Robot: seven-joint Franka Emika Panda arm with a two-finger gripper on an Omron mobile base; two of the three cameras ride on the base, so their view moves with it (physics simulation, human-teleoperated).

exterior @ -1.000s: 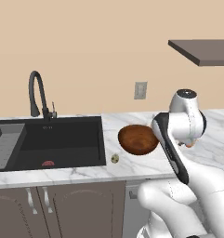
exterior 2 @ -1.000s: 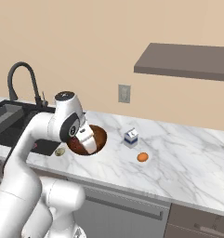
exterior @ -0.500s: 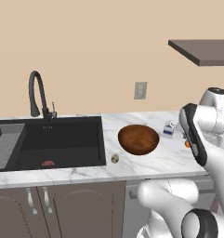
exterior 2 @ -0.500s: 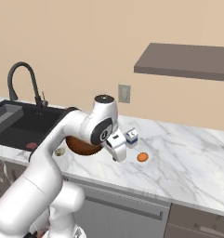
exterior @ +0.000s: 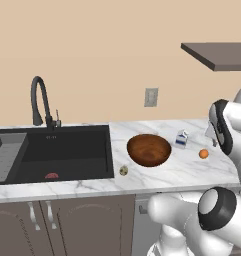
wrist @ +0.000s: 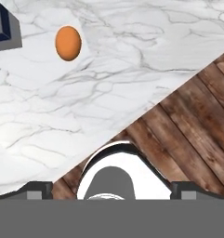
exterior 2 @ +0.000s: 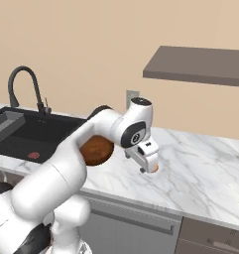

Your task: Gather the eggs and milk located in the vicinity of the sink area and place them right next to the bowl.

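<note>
A dark wooden bowl (exterior: 149, 149) sits on the marble counter, right of the black sink (exterior: 67, 150). The white and blue milk carton (exterior: 181, 139) stands just right of the bowl. The orange-brown egg (exterior: 204, 154) lies further right on the counter. A speckled egg (exterior: 123, 170) rests near the sink's front right corner. My gripper (exterior 2: 148, 165) hangs open and empty to the right and short of the orange egg (exterior 2: 155, 169), above the counter. In the hand view the orange egg (wrist: 68, 42) lies ahead at upper left, beside a corner of the milk carton (wrist: 4, 28).
A tall black faucet (exterior: 39, 100) stands behind the sink, and a flat red thing (exterior: 51, 176) lies in the basin. A dark shelf (exterior: 217, 54) juts out high on the right. The counter's front edge (wrist: 146, 109) and the wooden floor (wrist: 197, 121) show below the hand.
The arm has swung right, from above the bowl to above the counter's front part, to the right and short of the orange egg. The gripper has stayed open. The things on the counter have not moved.
</note>
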